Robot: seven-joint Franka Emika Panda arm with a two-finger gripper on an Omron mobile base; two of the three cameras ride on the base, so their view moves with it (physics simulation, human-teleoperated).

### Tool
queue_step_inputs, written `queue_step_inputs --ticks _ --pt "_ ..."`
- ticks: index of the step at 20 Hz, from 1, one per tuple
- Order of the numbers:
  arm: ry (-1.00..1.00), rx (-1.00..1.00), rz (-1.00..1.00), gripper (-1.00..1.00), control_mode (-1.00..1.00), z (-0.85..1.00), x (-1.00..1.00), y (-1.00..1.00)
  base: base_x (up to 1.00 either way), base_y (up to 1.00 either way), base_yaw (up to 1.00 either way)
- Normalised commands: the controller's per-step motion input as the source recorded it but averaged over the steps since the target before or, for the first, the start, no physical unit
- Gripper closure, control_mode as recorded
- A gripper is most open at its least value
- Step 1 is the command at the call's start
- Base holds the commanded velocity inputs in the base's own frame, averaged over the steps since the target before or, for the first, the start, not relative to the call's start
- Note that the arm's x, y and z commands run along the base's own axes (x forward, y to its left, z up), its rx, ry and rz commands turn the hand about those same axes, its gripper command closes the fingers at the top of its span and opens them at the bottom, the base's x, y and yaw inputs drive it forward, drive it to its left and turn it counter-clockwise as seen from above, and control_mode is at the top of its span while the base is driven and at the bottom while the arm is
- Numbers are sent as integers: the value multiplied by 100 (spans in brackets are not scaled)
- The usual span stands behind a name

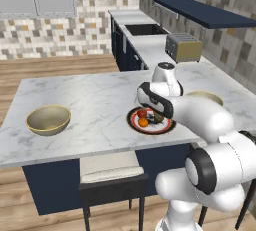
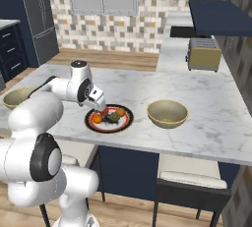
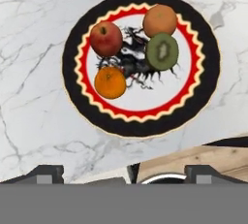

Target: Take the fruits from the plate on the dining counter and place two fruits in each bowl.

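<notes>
Gripper spread wide, holding nothing, hovering above plate near front edge of marble surface. All four fruits on plate: red, two orange, green. One bowl far left, other bowl right of plate.

Pretty chunky arm, all glossy white rounded shells with dark grey rings at the joints. The tool end is white too, with small dark finger tips.
</notes>
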Motion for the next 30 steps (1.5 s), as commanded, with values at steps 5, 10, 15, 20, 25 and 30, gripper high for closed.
queue_step_inputs --ticks 5,10,15,20,25,30 --pt "0 0 0 -100 -100 -37 20 1 0 0 0" --pt "1 0 0 -100 -100 -37 36 1 0 0 0" --pt "14 0 0 -100 -100 -25 34 0 0 0 0" --pt "14 0 0 -100 -100 -28 22 4 0 0 0" --pt "7 0 0 -100 -100 -27 15 1 0 0 0" --pt "6 0 0 -100 -100 -27 27 5 0 0 0"
